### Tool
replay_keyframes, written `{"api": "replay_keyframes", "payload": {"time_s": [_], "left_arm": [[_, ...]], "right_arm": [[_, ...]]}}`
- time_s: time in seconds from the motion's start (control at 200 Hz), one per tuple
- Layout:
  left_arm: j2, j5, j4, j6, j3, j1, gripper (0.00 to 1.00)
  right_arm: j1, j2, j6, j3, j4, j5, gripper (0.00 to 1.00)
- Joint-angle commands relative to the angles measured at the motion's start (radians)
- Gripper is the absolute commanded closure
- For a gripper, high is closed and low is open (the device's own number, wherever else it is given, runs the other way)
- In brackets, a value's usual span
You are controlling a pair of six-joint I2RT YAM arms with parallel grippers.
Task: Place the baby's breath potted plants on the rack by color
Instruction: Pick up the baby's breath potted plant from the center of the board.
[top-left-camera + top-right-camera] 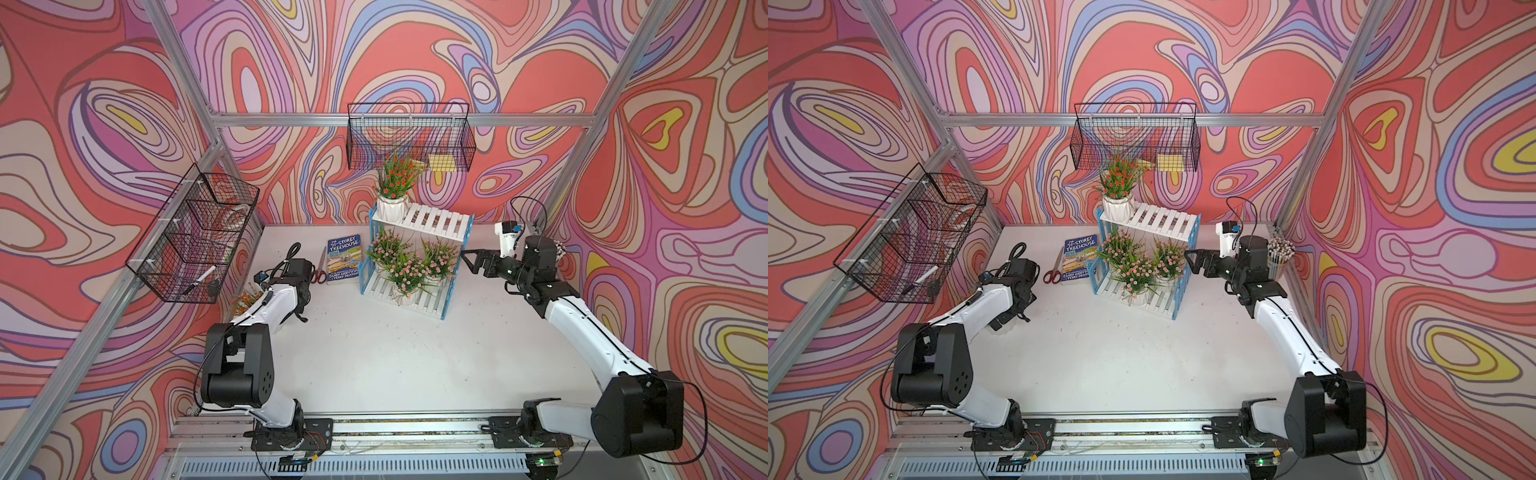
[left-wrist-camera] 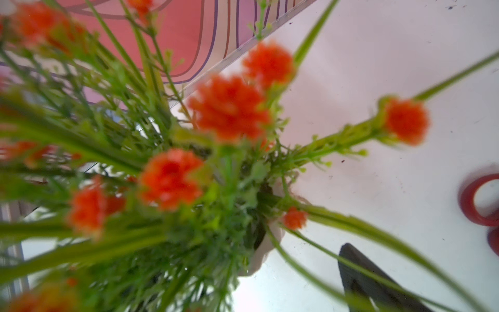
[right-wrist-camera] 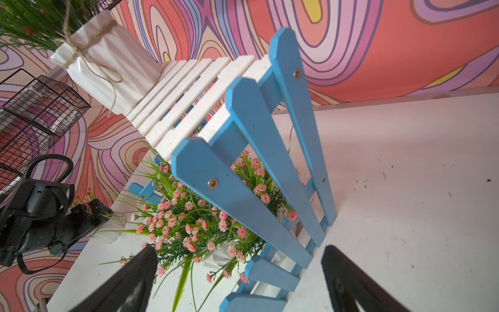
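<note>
Rack [image 1: 436,222]: two tiers of white wooden slats between light-blue picket side frames with screw heads showing. It stands toward the back of the white table [image 1: 395,353].
Pink plants [image 1: 405,270]: three, all on the lower tier, crowded leaf to leaf. Their pots are mostly hidden by foliage and the rack frame.
Top orange plant [image 1: 395,174]: one, upright on the top tier at the end nearer the left arm. Its ribbed white pot is tied with twine.
Table orange plant [image 2: 229,108]: one, on the table by the left wall, under the left arm. The top views show only a few blooms and a sliver of pot; the wrist view is blurred at close range.
Left gripper [image 1: 1009,321]: points down over the table orange plant, jaws spread wide, not clamped. One dark finger [image 2: 372,281] shows apart from the pot; the other is hidden by foliage.
Right gripper [image 1: 468,261]: released, with nothing between the jaws, just beside the rack's right frame.
Other items: one book [image 1: 344,259] and one pair of red-handled scissors [image 1: 319,266] lie flat beside the rack. Two black wire baskets [image 1: 409,137] hang on the walls.
</note>
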Motion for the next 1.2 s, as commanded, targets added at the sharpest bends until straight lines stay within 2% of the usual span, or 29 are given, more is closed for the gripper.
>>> {"api": "replay_keyframes", "payload": {"time_s": [0.0, 0.706, 1.011, 1.192], "left_arm": [[-0.026, -0.009, -0.057, 0.003, 0.008, 0.011, 0.0], [-0.22, -0.01, -0.068, 0.007, -0.067, 0.011, 0.0], [-0.24, 0.0, -0.082, 0.059, -0.02, 0.02, 0.0], [-0.313, 0.004, -0.049, 0.084, -0.056, -0.022, 0.0]], "right_arm": [[0.009, 0.004, -0.005, 0.005, 0.014, -0.005, 0.02], [0.025, 0.025, 0.006, -0.01, 0.048, -0.015, 0.02], [0.035, 0.03, 0.006, -0.012, 0.05, -0.008, 0.02], [0.041, 0.038, 0.008, -0.017, 0.058, -0.007, 0.02]]}}
